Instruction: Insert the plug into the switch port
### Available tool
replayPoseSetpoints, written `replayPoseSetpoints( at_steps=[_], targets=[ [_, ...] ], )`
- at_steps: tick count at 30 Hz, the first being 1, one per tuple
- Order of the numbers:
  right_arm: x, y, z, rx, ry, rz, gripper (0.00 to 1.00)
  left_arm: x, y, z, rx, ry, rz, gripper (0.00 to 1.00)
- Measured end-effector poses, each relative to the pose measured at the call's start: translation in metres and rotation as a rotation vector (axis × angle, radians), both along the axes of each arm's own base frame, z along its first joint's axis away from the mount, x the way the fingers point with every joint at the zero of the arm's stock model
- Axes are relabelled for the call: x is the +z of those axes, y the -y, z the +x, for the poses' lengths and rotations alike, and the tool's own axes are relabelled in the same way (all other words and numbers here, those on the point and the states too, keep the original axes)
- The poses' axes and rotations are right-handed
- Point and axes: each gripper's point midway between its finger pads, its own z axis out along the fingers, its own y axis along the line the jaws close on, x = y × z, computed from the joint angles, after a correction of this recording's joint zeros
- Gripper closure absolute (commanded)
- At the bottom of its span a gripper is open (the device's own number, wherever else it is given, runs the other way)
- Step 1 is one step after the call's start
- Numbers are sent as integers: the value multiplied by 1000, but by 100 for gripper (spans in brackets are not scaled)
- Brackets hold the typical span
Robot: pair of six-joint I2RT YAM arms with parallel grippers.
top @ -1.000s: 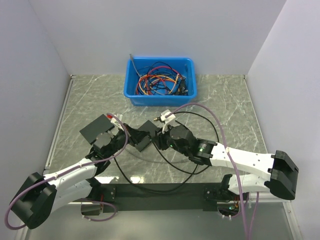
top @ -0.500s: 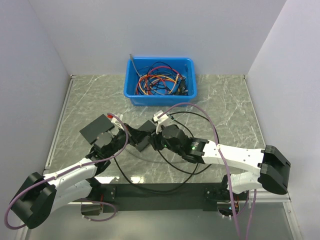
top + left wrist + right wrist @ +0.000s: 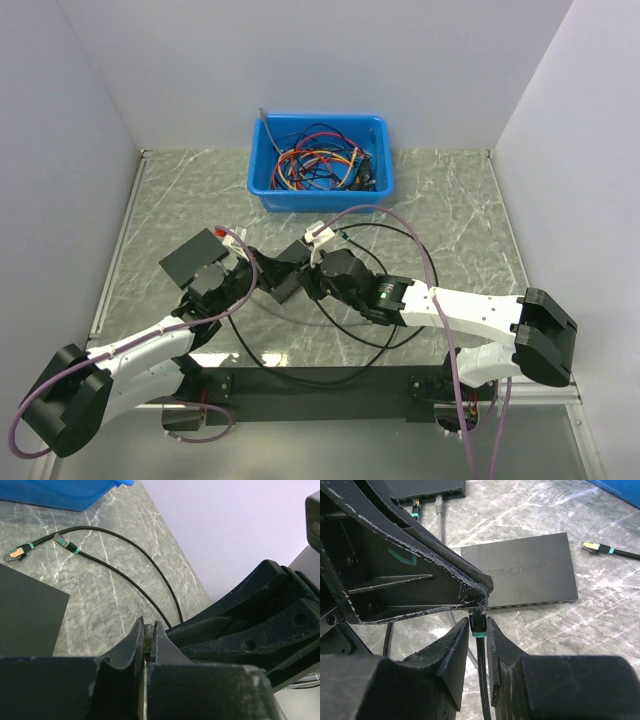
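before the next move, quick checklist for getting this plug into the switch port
1. Left gripper shut on the plug: ok.
2. Right gripper straddles the cable below the plug: ok.
3. Right gripper's grip firm: cannot tell.
4. TP-Link switch flat on the table: ok.
5. Plug lined up with a port: not ok, its tip is pinched in the left gripper.
6. Free port: cannot tell.

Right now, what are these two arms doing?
The left pincer is shut on the plug of a black cable. The right pincer straddles the cable just below the plug; whether it grips yet is unclear. The TP-LINK switch lies just beyond, and the plug is not in it.
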Motion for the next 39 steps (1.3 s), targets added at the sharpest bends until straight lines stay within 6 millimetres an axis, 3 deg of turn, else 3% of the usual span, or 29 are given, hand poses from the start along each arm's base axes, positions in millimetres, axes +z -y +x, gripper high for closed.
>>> replayPoseSetpoints(
  at_steps=[12,39],
  targets=[
    [0,0,0,-2,-2,1,76,-1,0,0,0,-3,3,99],
    [-5,-3,2,-2,-8,-11,72,-5,-1,1,8,-11,14,99]
  ],
)
